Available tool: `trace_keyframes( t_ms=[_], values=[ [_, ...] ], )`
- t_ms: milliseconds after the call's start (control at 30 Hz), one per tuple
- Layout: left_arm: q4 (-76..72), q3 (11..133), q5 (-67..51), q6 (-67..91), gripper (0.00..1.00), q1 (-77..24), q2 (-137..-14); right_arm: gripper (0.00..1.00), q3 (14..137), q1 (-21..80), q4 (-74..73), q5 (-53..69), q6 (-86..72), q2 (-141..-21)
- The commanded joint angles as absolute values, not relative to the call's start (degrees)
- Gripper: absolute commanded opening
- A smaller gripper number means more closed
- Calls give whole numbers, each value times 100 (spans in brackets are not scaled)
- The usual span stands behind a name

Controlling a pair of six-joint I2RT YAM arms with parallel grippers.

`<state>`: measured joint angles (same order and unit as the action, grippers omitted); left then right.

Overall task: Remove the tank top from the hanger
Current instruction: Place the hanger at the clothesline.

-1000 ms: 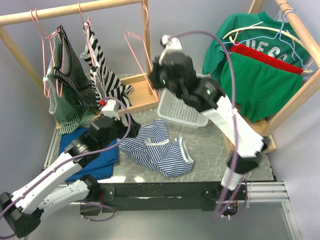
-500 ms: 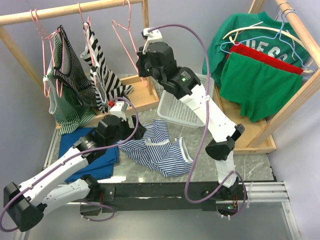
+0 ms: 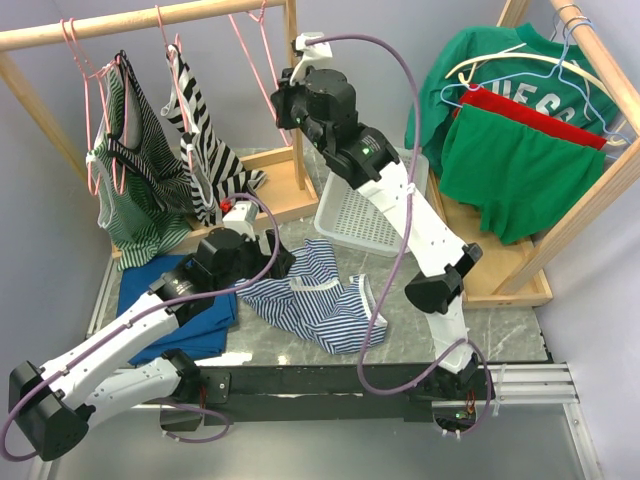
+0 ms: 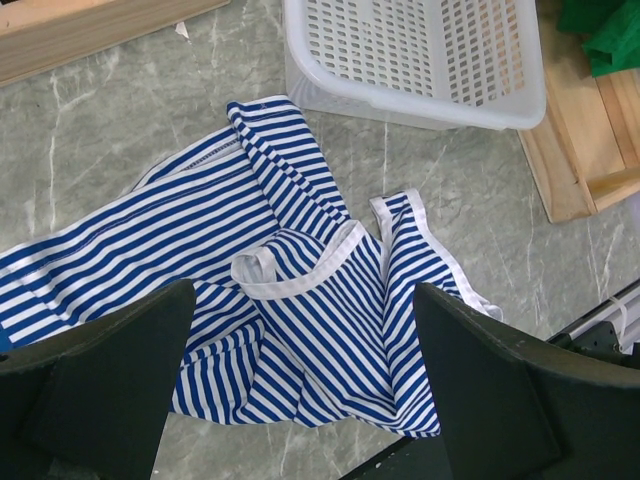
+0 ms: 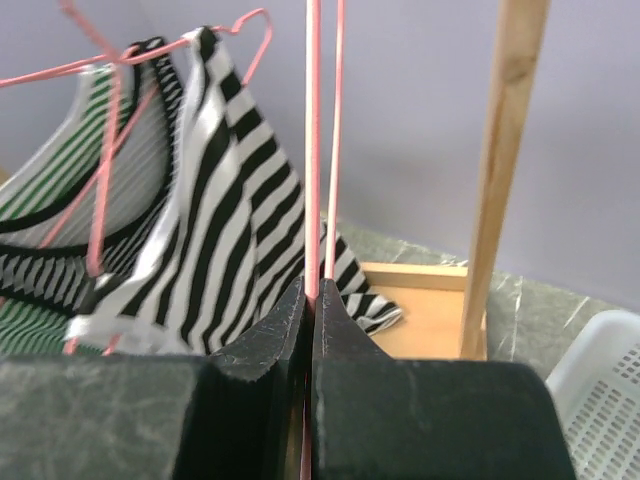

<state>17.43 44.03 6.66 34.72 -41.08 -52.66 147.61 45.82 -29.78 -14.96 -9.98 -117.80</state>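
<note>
In the top view, a blue-and-white striped tank top [image 3: 325, 300] is being seen lying crumpled on the grey marble desk [image 3: 420, 330], off its hanger and just in front of a white plastic mesh basket [image 3: 365, 215]. The left hand [image 3: 275, 258] is being held low over its left edge. The right hand [image 3: 285, 92] is being held high beside the wooden rail [image 3: 130, 25], with a bare pink wire hanger [image 3: 255, 45] at its tip.

In the left wrist view, the 2 fingers [image 4: 100, 380] are being held spread wide, with the tank top showing between them.

In the right wrist view, the right hand's 2 fingers are being pressed together, pinching the hanger's thin wire. A black-and-white striped top [image 5: 225, 230] is being carried on another hanger at the left.
</note>
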Motion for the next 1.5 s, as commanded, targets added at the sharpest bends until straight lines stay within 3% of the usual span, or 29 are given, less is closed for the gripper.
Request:
trace_keyframes(
  t_ms=[0,1300,1367,1467],
  values=[
    [1661,4720,563,3375,96,-4131,-5265,2,15003,4395,-2514,-1371,-1002,-12032],
    [1608,4702,431,3428,96,-4131,-5379,9,14827,4184,-2865,-1169,-1143,-12261],
    [1600,4667,422,3436,96,-4131,-5353,14,14801,4184,-2892,-1169,-1125,-12252],
    [1608,4658,431,3454,96,-4131,-5317,15,14766,4192,-2953,-1204,-1142,-12217]
  ],
)
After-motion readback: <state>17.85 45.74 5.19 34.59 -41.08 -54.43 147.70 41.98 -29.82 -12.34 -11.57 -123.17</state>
